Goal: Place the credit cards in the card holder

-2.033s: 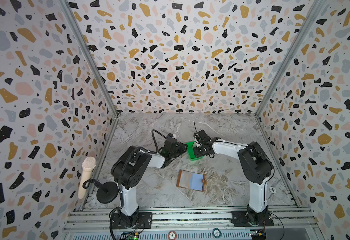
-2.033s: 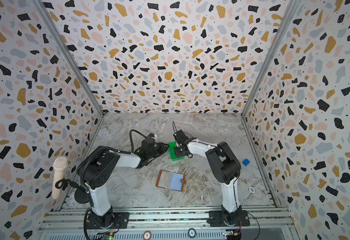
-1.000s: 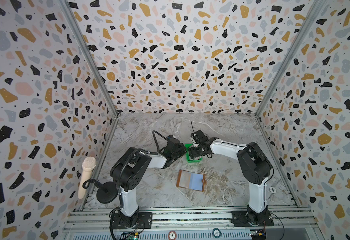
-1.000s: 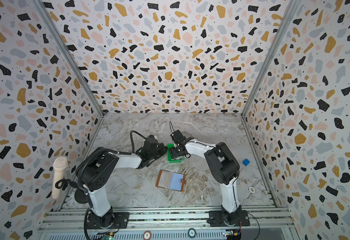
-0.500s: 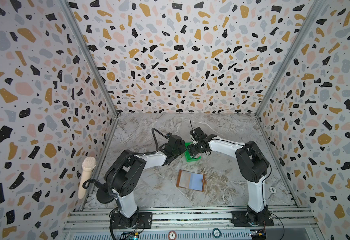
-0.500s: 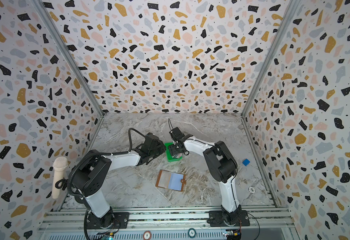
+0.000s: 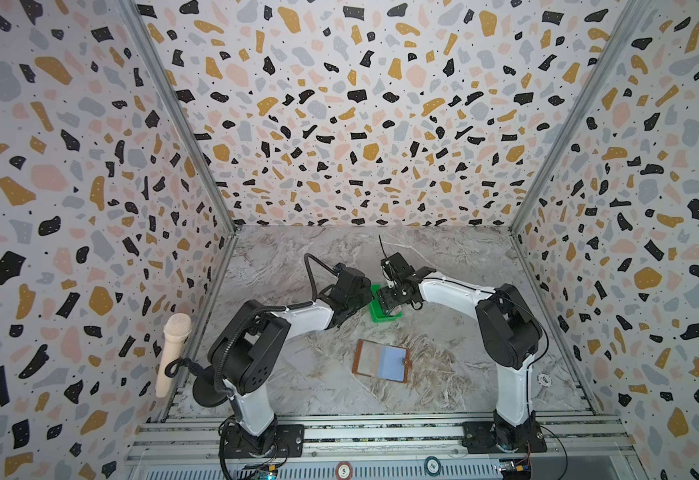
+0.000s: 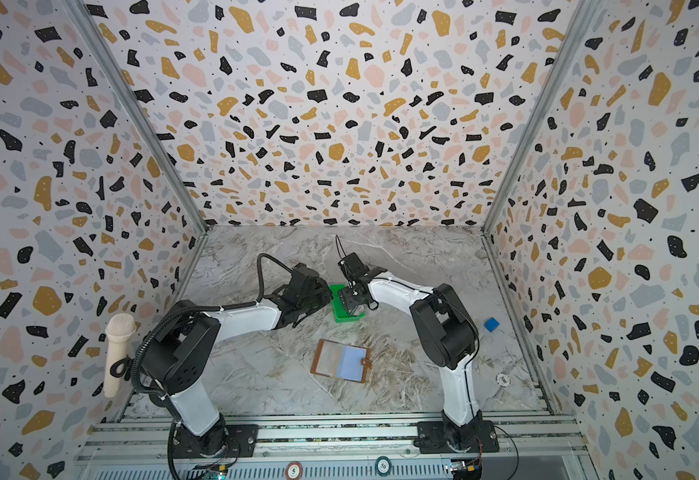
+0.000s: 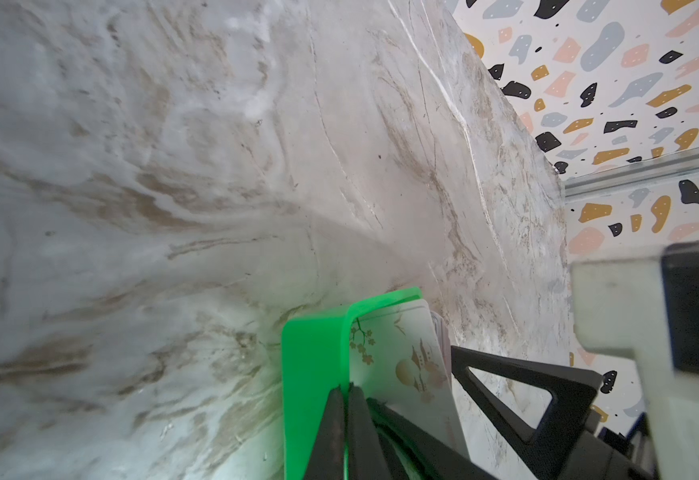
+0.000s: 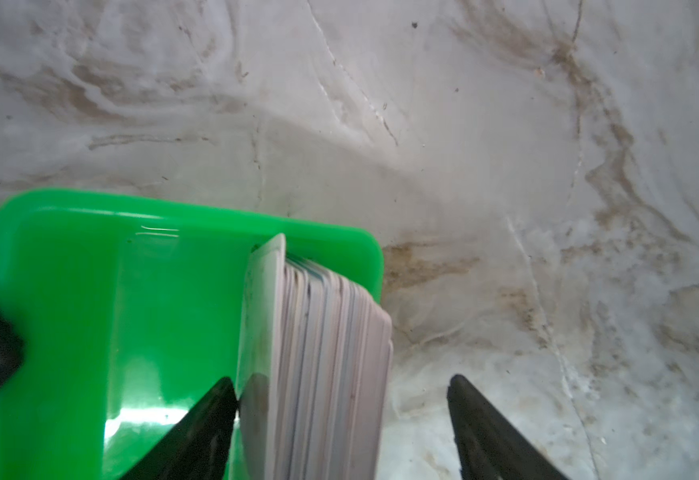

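Credit cards (image 10: pixel 327 353): I see them packed on edge as one stack at one end of the green tray (image 10: pixel 69 311).
Card holder (image 7: pixel 381 360): lying open and flat on the surface (image 7: pixel 297 257), sleeves facing up. It is nearer the arm bases than the tray and apart from it, and neither gripper touches it.
Left gripper (image 9: pixel 345 386): pinched closed on the tray's side wall, with the thin green rim clamped between both fingers. It touches no card that I can make out.
Right gripper (image 10: pixel 341 380): spread wide and straddling the stack. One fingertip sits inside the tray right against the outermost card. The other stands off the far side of the stack with a clear gap, over bare surface. I see nothing gripped.
Green tray: on the surface between the two grippers in both top views, behind the card holder.
Blue cube (image 8: pixel 491 324): well off to the right, near the wall.
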Available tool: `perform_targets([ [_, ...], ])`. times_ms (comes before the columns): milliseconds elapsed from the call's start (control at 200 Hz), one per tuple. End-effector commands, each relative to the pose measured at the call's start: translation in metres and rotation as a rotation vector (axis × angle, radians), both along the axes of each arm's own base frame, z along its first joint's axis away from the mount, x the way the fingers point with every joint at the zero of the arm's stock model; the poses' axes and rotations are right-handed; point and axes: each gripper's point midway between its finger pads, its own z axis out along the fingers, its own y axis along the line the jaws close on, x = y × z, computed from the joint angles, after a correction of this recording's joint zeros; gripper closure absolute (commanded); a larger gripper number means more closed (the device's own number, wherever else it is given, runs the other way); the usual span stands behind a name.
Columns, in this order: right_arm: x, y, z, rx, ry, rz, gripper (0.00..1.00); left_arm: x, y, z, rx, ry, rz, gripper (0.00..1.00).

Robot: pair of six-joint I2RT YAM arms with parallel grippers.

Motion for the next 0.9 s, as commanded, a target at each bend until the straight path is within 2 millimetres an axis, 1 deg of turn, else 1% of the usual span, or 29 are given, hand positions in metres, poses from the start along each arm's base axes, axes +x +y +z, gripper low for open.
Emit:
perform_targets([
  [0,0.002,-0.004,0.019,-0.038,-0.032,0.001,0.19,0.012,-0.006,0.029,-0.017,-0.080,0.005,1.00],
  [100,0.004,-0.007,0.017,-0.065,-0.035,-0.012,0.21,0.011,-0.006,0.027,-0.013,-0.074,0.004,1.00],
  [230,0.005,-0.008,0.029,-0.061,-0.066,-0.012,0.26,0.010,-0.005,0.024,-0.008,-0.069,0.001,1.00],
  [295,0.006,-0.008,0.031,-0.062,-0.069,-0.011,0.28,0.010,-0.005,0.023,-0.007,-0.067,0.000,1.00],
  [506,0.004,-0.007,0.033,-0.070,-0.072,-0.005,0.42,0.009,-0.005,0.016,-0.002,-0.054,-0.002,1.00],
  [706,0.003,-0.006,0.038,-0.075,-0.084,-0.004,0.46,0.008,-0.006,0.011,-0.005,-0.041,-0.004,1.00],
  [896,0.002,-0.008,0.041,-0.082,-0.088,-0.006,0.53,0.008,-0.006,0.008,-0.004,-0.035,-0.004,1.00],
])
